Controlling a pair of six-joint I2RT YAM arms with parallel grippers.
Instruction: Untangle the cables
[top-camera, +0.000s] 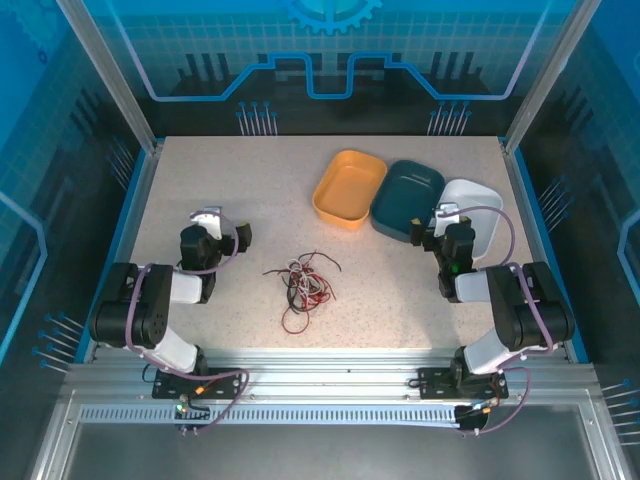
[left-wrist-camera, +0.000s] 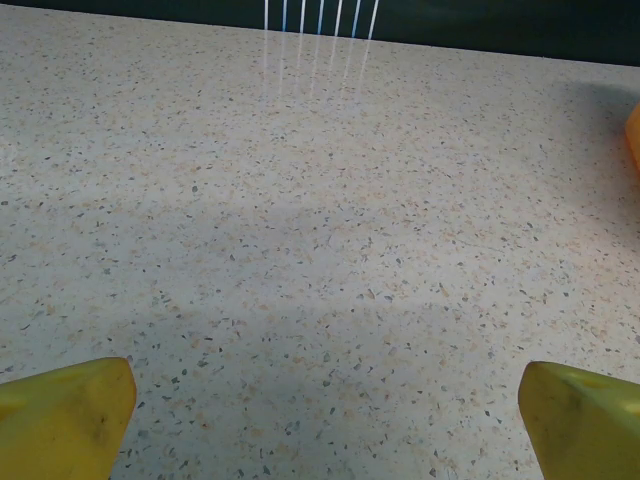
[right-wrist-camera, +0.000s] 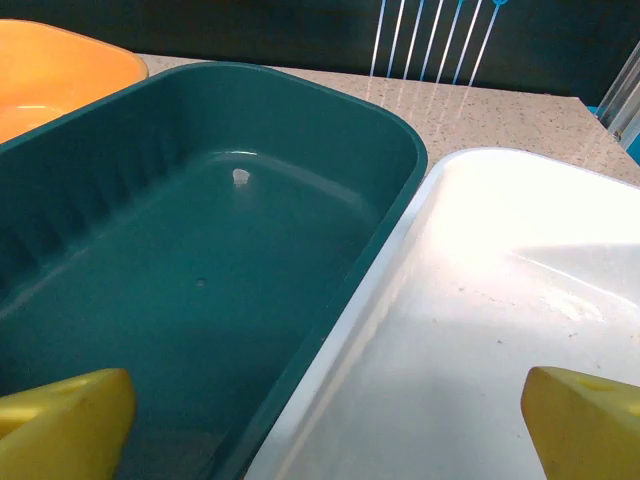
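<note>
The cables (top-camera: 305, 284), thin red, black and white wires, lie in a loose tangle on the speckled table (top-camera: 240, 180) near its front middle. My left gripper (top-camera: 222, 228) rests to the left of the tangle, well apart from it. In the left wrist view its yellow fingertips (left-wrist-camera: 70, 415) stand wide apart over bare table, so the left gripper (left-wrist-camera: 325, 420) is open and holds nothing. My right gripper (top-camera: 440, 222) sits at the right, by the bins. The right gripper (right-wrist-camera: 325, 425) is open too, hovering over the rims of the teal and white bins.
Three bins stand at the back right: an orange bin (top-camera: 349, 187), a teal bin (top-camera: 407, 198) and a white bin (top-camera: 478, 212). All three look empty. Metal frame posts and blue panels enclose the table.
</note>
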